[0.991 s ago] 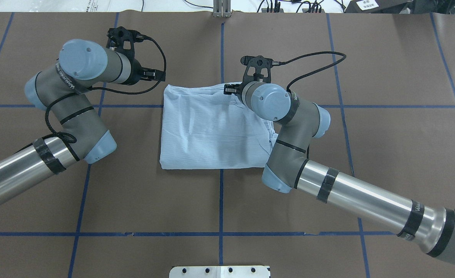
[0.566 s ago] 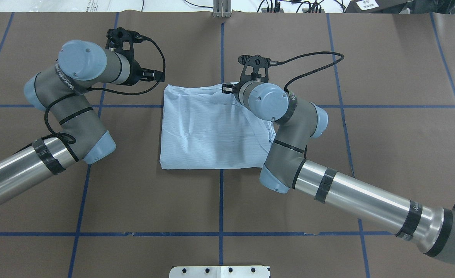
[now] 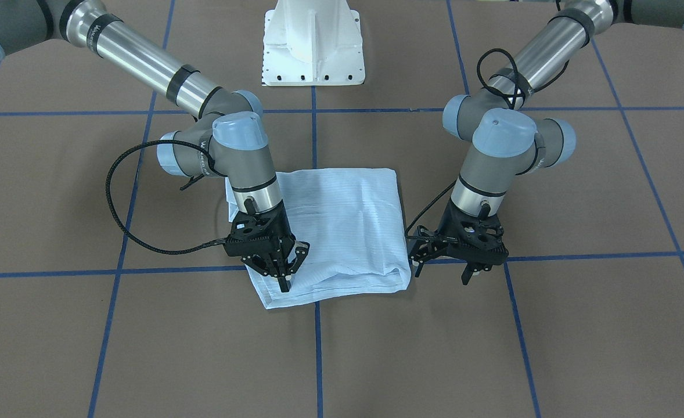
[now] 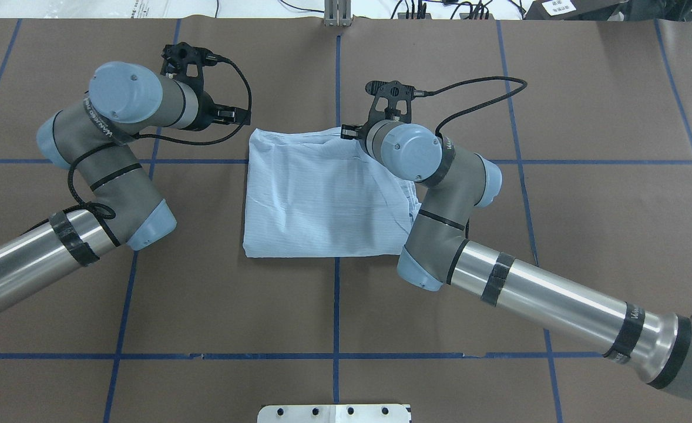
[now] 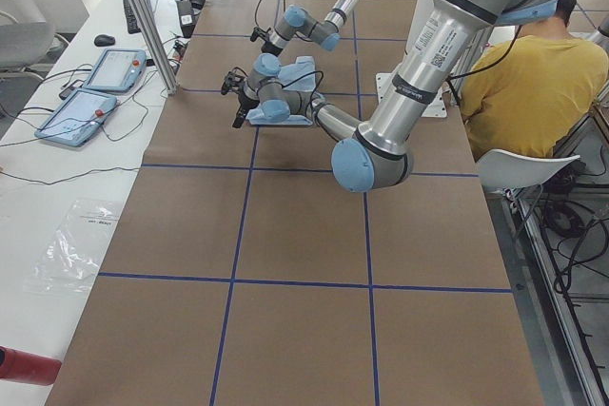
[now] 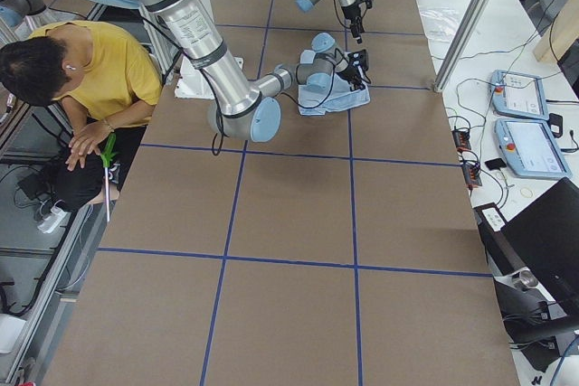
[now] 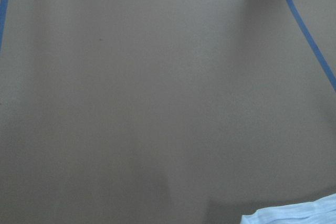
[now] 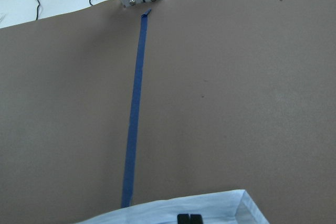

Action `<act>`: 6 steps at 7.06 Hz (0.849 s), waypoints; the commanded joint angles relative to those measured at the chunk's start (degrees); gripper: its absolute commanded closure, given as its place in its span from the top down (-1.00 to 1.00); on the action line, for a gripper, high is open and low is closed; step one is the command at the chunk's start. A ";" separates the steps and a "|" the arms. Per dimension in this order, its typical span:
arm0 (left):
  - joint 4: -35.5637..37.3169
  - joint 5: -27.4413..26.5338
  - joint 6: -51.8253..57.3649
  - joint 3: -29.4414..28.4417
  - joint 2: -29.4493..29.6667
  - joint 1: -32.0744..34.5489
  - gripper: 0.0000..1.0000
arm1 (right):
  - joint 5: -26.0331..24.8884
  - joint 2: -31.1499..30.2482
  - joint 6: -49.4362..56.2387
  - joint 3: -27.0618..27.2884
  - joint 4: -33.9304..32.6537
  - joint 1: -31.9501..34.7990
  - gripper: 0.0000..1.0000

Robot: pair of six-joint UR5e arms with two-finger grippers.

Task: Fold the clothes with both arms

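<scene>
Shirt (image 3: 348,232) folded to a rectangle, mid-table (image 3: 144,348), straddling the centre tape line (image 3: 317,348). Right gripper (image 3: 284,281) pinched closed on its far edge. Left gripper (image 3: 442,273) spread wide, just beside it. Arm-band lettering (image 4: 634,314) is unreadable.

The light blue striped shirt (image 4: 322,200) lay folded into a rough rectangle on the desk (image 4: 205,305). The right arm (image 4: 440,194) reached over it, its gripper (image 3: 284,283) pinched on the far edge. The left arm (image 4: 111,176) held its gripper (image 3: 443,274) spread just beside the shirt.
</scene>
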State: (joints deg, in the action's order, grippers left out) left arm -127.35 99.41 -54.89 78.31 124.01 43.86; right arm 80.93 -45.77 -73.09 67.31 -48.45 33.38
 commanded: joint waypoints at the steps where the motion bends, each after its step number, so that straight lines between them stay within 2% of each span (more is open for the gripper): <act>1: 0.00 0.00 -0.04 0.00 0.00 -0.09 1.00 | -0.07 -1.68 0.14 0.02 -0.16 1.24 -1.00; 2: 0.00 0.00 -0.04 0.00 0.00 -0.09 1.00 | -0.16 -1.78 0.23 -0.07 -0.16 1.25 -1.00; 3: 0.00 0.00 -0.13 0.09 0.09 -0.09 1.00 | -0.16 -1.26 0.14 0.02 -0.25 1.07 0.47; 4: 0.00 0.00 -0.13 0.26 0.09 -0.09 1.00 | -0.24 -0.47 -0.12 0.10 -0.25 1.16 0.99; 5: 0.43 0.26 -0.39 2.01 0.09 -0.18 1.00 | 1.15 0.32 -0.21 0.19 -0.51 1.94 1.00; 6: 0.87 0.44 -2.04 4.02 0.00 -0.61 1.00 | 5.69 0.51 -0.21 0.63 -0.77 3.52 1.00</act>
State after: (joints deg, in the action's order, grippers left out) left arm -126.95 99.63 -55.62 80.25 124.08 43.59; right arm 82.76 -45.76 -73.24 67.57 -48.93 35.46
